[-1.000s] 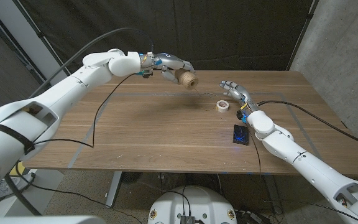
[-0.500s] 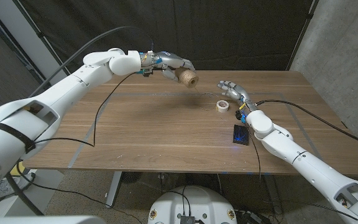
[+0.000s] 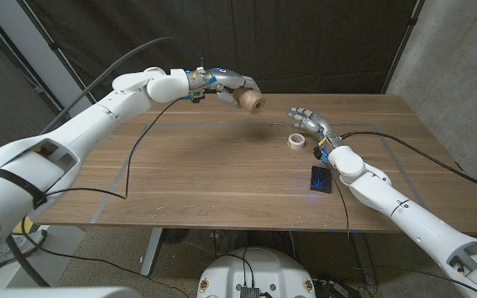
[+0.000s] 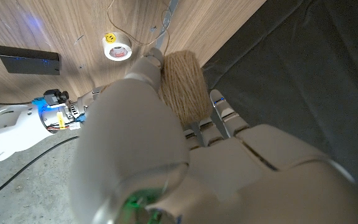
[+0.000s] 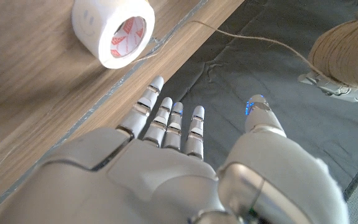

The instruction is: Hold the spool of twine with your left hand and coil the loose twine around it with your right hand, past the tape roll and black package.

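- Spool of twine [image 3: 251, 103] is up in the air over the far-centre part of the desk [image 3: 189, 174], not touching the wood; its shadow falls on the surface below.
- Left hand [image 3: 226, 84] grasps the spool; in the left wrist view its fingers [image 4: 219, 118] wrap one side of the twine body [image 4: 182, 84] and the thumb sits against the other side.
- A loose strand of twine [image 5: 253, 42] runs off the spool [image 5: 347, 46] and down toward the desk near the tape roll [image 5: 114, 28]; where the strand ends, cannot tell.
- Right hand [image 3: 307, 118] sits to the right of the spool, well apart from it, just beyond the tape roll [image 3: 296, 141]. Fingers [image 5: 166, 121] are released: straight and spread, nothing in them. It is not touching the strand in the right wrist view.
- Tape roll is white, sitting on the desk right of centre, near the right wrist.
- Black package [image 3: 321, 179] lies flat on the desk on the near side of the tape roll, beside the right forearm; blue markings on its top.
- Left wrist view also shows the tape roll [image 4: 117, 46] and black package [image 4: 28, 59] on the wood, apart from each other.
- Black cables trail over the desk on both sides, one from each arm.
- Dark curtain behind the far edge of the desk, concrete wall at right.
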{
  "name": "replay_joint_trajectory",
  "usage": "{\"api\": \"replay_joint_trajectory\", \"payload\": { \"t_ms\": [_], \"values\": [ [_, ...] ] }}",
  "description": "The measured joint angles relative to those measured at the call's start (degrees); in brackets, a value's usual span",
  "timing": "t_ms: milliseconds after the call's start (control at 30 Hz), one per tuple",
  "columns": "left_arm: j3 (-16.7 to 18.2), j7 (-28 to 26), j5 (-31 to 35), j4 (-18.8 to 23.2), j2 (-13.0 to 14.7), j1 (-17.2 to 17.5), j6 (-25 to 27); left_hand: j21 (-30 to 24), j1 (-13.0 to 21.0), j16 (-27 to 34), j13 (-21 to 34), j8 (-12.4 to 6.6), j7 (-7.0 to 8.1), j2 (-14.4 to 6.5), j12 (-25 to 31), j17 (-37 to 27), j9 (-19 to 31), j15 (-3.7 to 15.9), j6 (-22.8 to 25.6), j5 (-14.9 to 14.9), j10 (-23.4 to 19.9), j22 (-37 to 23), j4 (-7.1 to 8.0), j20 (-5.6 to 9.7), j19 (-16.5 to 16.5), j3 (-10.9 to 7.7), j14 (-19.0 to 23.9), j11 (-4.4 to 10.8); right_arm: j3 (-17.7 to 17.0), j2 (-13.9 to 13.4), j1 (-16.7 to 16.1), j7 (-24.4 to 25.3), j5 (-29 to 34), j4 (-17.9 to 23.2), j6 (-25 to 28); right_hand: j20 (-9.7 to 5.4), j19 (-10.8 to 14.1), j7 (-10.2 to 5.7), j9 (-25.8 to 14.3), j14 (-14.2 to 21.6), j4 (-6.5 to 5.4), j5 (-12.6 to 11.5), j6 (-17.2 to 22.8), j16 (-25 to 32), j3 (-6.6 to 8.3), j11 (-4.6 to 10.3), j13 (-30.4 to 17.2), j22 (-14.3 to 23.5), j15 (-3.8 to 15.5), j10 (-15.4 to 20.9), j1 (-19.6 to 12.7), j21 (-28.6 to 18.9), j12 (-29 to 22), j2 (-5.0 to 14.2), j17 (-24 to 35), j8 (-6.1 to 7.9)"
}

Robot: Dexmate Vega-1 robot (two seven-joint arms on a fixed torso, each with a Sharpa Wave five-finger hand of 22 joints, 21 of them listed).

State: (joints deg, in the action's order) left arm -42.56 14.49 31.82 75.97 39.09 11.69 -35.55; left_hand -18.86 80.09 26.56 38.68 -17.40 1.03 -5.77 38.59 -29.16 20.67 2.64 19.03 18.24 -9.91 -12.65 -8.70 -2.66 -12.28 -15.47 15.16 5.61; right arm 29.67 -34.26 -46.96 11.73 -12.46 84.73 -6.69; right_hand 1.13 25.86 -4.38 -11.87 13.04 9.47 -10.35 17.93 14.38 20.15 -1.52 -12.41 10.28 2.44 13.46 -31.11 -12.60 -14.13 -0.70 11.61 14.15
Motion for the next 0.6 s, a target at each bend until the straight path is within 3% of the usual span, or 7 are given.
{"api": "replay_joint_trajectory", "payload": {
  "t_ms": [567, 600],
  "values": [
    [0.26, -1.91, -1.65, 0.41, -0.75, 0.85, 3.39, -0.22, -0.46, -0.33, 0.08, 0.34, 0.00, -0.04, -0.07, 0.07, 0.22, 0.01, 0.00, -0.05, -0.21, 0.15, 0.00, 0.00, 0.00, 0.00, -0.01, -0.21, 1.20, -0.21, 1.77, -2.66, -0.39, -2.11, -0.57, 0.00, 0.00, 0.61, 0.01, 0.00, -0.24, 0.00, 1.23, 0.00, -0.23, 0.00, 0.00, 0.00, 0.00, 0.00, -1.33, 0.45, 0.00, -0.18, -0.01, 0.00],
    [0.00, -2.09, -1.72, -0.30, -1.45, 0.86, 3.52, -0.22, -0.46, -0.33, 0.08, 0.34, 0.00, -0.04, -0.10, 0.07, 0.22, 0.01, 0.00, -0.05, -0.21, 0.15, 0.00, 0.00, 0.00, 0.00, -0.01, -0.21, 1.33, -0.14, 2.05, -4.48, -0.54, -2.36, -1.31, 0.00, 0.00, 0.61, 0.01, -0.01, -0.24, 0.00, 1.23, 0.00, -0.23, 0.00, 0.00, -0.01, 0.00, 0.00, -1.33, 0.45, 0.00, -0.18, -0.01, 0.00]
  ]
}}
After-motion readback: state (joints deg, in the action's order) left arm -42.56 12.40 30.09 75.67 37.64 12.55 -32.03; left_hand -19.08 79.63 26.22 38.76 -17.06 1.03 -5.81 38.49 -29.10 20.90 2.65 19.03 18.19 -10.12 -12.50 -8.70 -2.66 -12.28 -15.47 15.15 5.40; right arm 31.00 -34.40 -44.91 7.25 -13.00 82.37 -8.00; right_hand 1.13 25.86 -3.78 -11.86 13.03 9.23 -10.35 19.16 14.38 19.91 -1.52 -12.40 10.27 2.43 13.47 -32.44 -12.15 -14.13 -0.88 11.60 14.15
